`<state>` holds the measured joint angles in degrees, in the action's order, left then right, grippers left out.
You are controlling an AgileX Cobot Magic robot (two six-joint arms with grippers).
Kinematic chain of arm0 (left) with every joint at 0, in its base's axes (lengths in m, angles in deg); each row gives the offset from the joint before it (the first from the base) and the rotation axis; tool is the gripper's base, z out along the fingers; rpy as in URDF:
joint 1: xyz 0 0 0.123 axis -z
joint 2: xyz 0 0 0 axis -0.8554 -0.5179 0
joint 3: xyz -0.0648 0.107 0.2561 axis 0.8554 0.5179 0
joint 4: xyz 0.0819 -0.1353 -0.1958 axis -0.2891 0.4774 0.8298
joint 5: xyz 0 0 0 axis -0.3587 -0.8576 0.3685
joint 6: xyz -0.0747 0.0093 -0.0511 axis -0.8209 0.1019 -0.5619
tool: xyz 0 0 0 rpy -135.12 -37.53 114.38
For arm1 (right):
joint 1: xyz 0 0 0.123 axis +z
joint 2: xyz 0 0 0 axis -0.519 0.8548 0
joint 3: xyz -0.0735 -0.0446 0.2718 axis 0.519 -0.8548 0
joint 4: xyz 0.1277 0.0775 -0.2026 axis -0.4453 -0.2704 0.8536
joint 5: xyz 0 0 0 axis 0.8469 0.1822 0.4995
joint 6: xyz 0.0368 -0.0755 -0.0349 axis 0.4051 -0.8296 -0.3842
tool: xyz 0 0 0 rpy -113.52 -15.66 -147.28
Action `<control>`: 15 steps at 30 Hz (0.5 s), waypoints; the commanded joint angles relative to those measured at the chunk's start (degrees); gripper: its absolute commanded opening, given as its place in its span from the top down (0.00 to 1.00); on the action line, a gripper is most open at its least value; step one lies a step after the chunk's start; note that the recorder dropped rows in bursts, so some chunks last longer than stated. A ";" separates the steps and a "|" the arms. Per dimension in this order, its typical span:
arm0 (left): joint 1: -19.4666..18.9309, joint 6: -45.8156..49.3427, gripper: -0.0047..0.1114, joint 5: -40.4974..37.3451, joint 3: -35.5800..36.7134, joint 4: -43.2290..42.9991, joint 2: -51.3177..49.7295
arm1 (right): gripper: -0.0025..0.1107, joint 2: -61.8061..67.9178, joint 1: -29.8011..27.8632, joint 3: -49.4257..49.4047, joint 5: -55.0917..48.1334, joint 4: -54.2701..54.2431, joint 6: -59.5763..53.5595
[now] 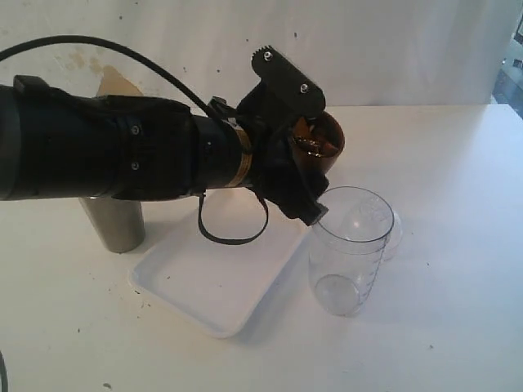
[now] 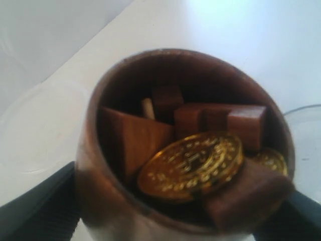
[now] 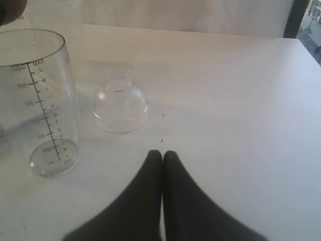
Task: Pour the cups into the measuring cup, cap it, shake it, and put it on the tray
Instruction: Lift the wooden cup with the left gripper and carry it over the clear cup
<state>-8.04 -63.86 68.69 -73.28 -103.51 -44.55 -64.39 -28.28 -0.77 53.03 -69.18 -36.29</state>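
My left gripper (image 1: pixel 317 155) is shut on the brown wooden cup (image 1: pixel 328 140) and holds it tilted in the air, just above and behind the rim of the clear measuring cup (image 1: pixel 351 249). In the left wrist view the wooden cup (image 2: pixel 125 80) holds wooden blocks and gold coins, with a black finger (image 2: pixel 40 206) on each side. The measuring cup (image 3: pixel 42 100) stands upright with nothing in it. The clear dome cap (image 3: pixel 120 103) sits on the table beside it. The steel tumbler (image 1: pixel 114 222) stands at the left. The white tray (image 1: pixel 216 273) lies between them. My right gripper (image 3: pixel 162 153) is shut and holds nothing.
The left arm reaches from the left across the tray, with a black cable loop (image 1: pixel 233 224) hanging over it. A pale wall runs behind the white table (image 1: pixel 441 327). The right arm does not show in the exterior view.
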 commanded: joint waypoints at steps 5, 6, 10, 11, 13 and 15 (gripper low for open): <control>0.32 5.97 0.96 -4.79 -2.34 -1.89 0.04 | 0.98 -0.26 -0.34 -0.28 0.40 0.27 -0.26; 0.32 7.03 0.96 -5.71 -2.65 -1.89 0.04 | 0.98 -0.26 -0.34 -0.28 0.40 0.27 -0.26; 0.72 10.35 0.96 -6.74 -3.68 -1.89 0.04 | 0.98 -0.26 -0.34 -0.28 0.40 0.27 -0.26; 1.03 11.42 0.96 -6.63 -3.68 -2.10 0.04 | 0.98 -0.26 -0.34 -0.28 0.40 0.27 -0.26; 2.23 13.37 0.96 -6.74 -3.68 -2.10 -0.01 | 0.98 -0.26 -0.34 -0.28 0.40 0.27 -0.26; 3.17 15.73 0.96 -6.74 -3.68 -2.30 -0.26 | 0.98 -0.26 -0.34 -0.28 0.40 0.27 -0.26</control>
<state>-6.46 -51.06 61.65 -76.35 -104.92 -45.07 -64.39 -28.28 -0.77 53.03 -69.18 -36.29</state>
